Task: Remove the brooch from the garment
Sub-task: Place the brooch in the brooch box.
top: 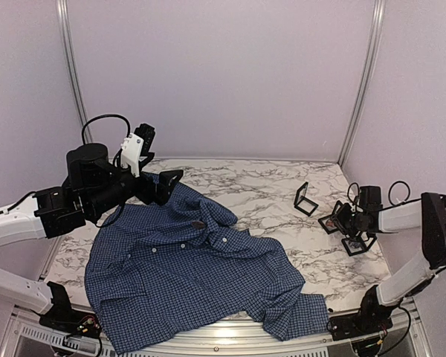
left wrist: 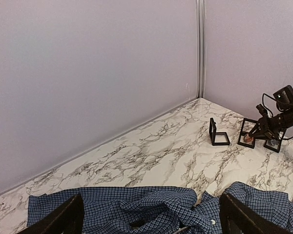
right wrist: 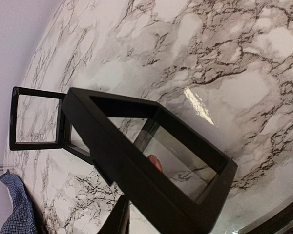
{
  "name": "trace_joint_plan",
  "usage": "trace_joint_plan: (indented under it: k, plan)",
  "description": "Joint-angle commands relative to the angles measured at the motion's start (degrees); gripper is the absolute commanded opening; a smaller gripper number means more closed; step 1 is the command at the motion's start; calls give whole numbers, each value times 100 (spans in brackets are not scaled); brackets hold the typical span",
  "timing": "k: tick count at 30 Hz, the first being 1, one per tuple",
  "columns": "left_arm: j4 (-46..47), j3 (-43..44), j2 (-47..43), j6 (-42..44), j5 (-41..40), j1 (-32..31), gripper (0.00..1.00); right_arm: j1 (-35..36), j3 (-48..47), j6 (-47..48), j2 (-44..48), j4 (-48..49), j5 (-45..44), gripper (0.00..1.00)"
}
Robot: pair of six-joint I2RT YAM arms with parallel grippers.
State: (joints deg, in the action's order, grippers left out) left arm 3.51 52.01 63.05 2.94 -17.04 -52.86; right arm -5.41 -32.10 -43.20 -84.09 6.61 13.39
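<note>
We see the small round orange brooch (right wrist: 155, 162) behind a rigid black square frame's (right wrist: 117, 151) clear pane on glossy veined marble (top: 267, 186), well apart from the crumpled fine-checked garment (top: 186, 275); right gripper (top: 346, 220) slightly parted, left gripper (left wrist: 151, 200) spread wide, both empty.

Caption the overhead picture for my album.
Blue shirt on a marble table; right pincer among small black frames.

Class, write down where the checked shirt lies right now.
Top view: the shirt lies over the near-left part of the marble table, collar by the left tool.
</note>
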Motion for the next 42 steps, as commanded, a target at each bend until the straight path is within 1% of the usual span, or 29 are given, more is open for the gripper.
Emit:
trace_joint_plan:
  k: [1, 9, 17, 18, 25, 29, 31, 35, 42]
  plan:
    - [-96, 80, 56, -41, 93, 25, 99, -4, -200, 182, 175, -338, -153, 23]
    - [-93, 99, 56, -83, 145, 30, 99, -3, -221, 391, 240, -582, -247, 28]
    - [-140, 134, 24, -235, 236, 29, 99, -4, -266, 538, 220, -635, -223, 30]
    - [-140, 126, 17, -243, 257, 29, 99, -4, -284, 563, 231, -764, -223, 31]
    - [-131, 51, 1, -786, 386, 25, 99, 3, -330, 750, 291, -966, -247, 35]
    - [-139, 4, -6, -988, 397, 36, 99, 38, -338, 822, 364, -1048, -255, 35]
    - [-156, -21, 11, -1140, 438, 52, 99, 125, -360, 870, 460, -1115, -315, 36]
    - [-214, -110, 74, -1529, 549, 118, 99, 484, -508, 988, 690, -1400, -504, 40]
    - [-312, -401, 198, -2425, 789, 284, 99, 1495, -799, 1167, 1170, -1660, -650, 49]
